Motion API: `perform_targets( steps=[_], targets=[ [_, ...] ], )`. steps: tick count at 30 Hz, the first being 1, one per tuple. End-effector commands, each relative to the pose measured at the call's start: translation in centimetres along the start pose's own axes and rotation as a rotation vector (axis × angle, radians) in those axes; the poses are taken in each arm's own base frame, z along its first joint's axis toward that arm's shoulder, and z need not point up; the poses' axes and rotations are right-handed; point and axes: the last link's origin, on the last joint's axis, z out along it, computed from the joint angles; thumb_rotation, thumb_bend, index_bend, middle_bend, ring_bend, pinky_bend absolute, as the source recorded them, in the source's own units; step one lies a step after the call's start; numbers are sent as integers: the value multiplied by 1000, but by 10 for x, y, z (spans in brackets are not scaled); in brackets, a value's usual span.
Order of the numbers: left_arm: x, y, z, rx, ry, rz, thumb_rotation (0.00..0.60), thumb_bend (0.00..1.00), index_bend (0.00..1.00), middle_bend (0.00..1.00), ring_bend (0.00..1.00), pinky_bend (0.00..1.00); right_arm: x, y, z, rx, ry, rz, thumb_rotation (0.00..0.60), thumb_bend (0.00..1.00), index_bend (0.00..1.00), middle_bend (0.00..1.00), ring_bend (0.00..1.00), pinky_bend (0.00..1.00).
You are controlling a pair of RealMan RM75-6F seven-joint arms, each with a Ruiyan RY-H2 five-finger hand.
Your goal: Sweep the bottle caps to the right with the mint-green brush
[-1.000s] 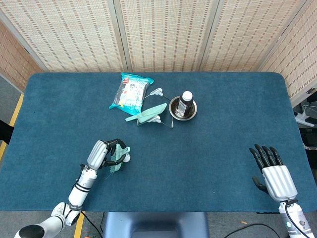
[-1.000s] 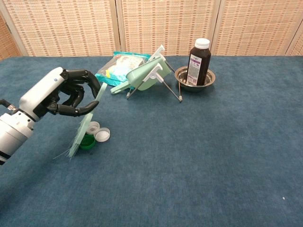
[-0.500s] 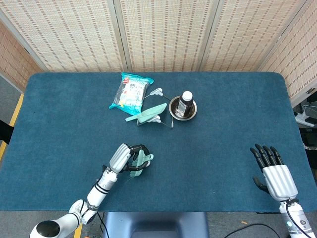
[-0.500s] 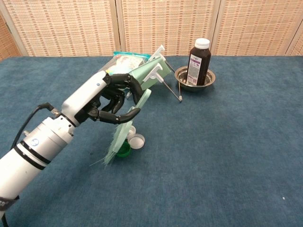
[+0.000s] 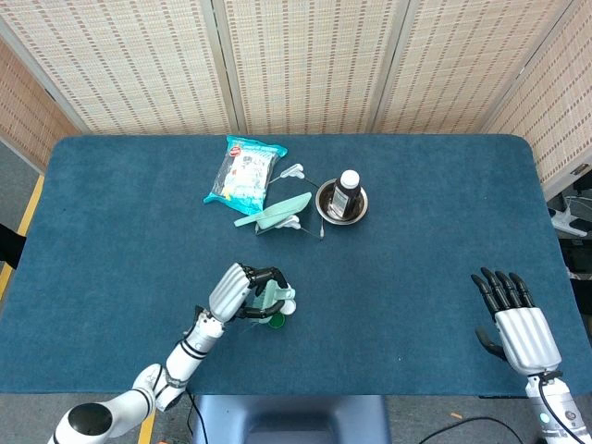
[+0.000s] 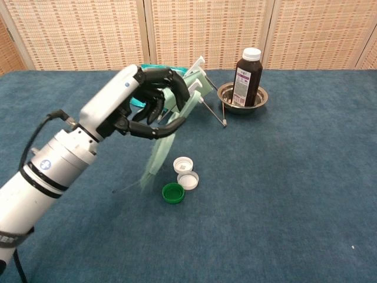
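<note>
1. The left robot hand (image 6: 144,103) grips the brush (image 6: 162,147) with its fingers wrapped round the handle; the brush slants down from the hand, its bristle end just above the worktop (image 6: 283,177) and blurred in the chest view.
2. Three caps lie in a tight cluster just below and to the right of that hand: two white caps (image 6: 183,164) (image 6: 188,180) touching or nearly so, and a green cap (image 6: 173,193) close beside them; the bristles stand just to their left, seemingly clear of them.
3. The right robot hand (image 5: 521,326) rests well apart at the worktop's far right edge, fingers spread, holding nothing.
4. Judged step: the sweeping stroke is over, with the brush lifting off the caps; the next move likely takes the brush away to the left, leaving all three in place.
5. Hard to tell: whether the bristles touch the cloth, because of the blur; in the head view the hand covers most of the brush and the caps show only as small specks at its right.
6. Beyond the left hand stand a dustpan (image 6: 188,88), a bottle (image 6: 247,76) in a bowl (image 6: 227,94), and a packet (image 5: 244,169) partly hidden behind the hand in the chest view.
</note>
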Motion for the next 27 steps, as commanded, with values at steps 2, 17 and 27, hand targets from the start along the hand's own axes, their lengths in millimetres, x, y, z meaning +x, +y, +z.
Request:
perform_targets(
  steps=[2, 17, 27],
  targets=[
    [46, -16, -29, 25, -33, 181, 600, 761, 736, 865, 763, 914, 0, -1, 0, 3, -2, -1, 600, 243, 0, 0, 0, 0],
    [82, -67, -120, 255, -430, 805, 600, 612, 630, 771, 752, 890, -10, -12, 5, 35, -43, -14, 600, 243, 0, 0, 0, 0],
    [83, -65, -114, 369, -454, 675, 600, 321, 0, 2, 666, 839, -8, -11, 3, 32, -37, -13, 600, 243, 0, 0, 0, 0]
  ],
)
